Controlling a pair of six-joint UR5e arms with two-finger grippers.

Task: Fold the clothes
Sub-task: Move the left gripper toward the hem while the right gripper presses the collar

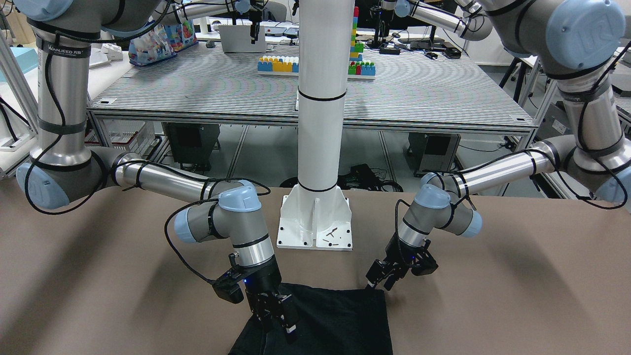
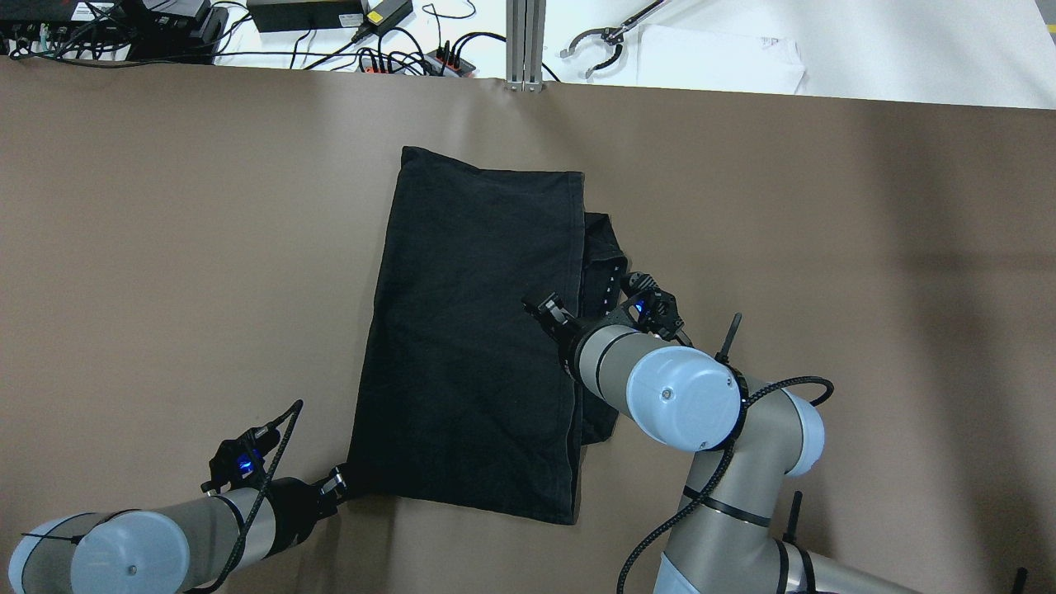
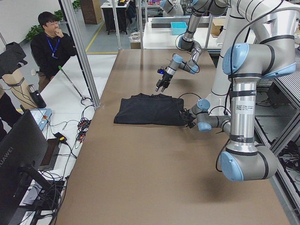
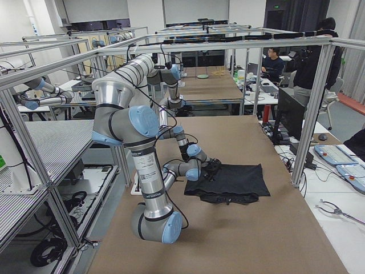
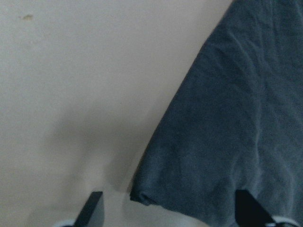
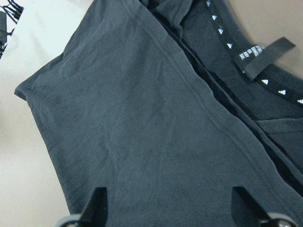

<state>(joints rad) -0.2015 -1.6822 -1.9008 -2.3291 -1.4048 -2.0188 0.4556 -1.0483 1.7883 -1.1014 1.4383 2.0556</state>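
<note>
A black garment [image 2: 470, 330] lies folded lengthwise on the brown table [image 2: 165, 247], with its collar and neck label [image 6: 265, 56] showing past the folded edge on the right. My left gripper [image 2: 337, 485] is open and low at the garment's near left corner. In the left wrist view the corner [image 5: 142, 194] lies between the spread fingertips [image 5: 94, 208]. My right gripper [image 2: 549, 313] is open and hovers over the garment's right folded edge. In the right wrist view the cloth [image 6: 142, 118] fills the space under the open gripper [image 6: 168, 208]. Neither gripper holds anything.
The white mast base [image 1: 315, 222] stands at the table's robot side between the arms. Cables and power strips [image 2: 396, 49] lie beyond the far edge, beside a grabber tool [image 2: 598, 41]. An operator [image 3: 51, 42] sits beyond the table's far side.
</note>
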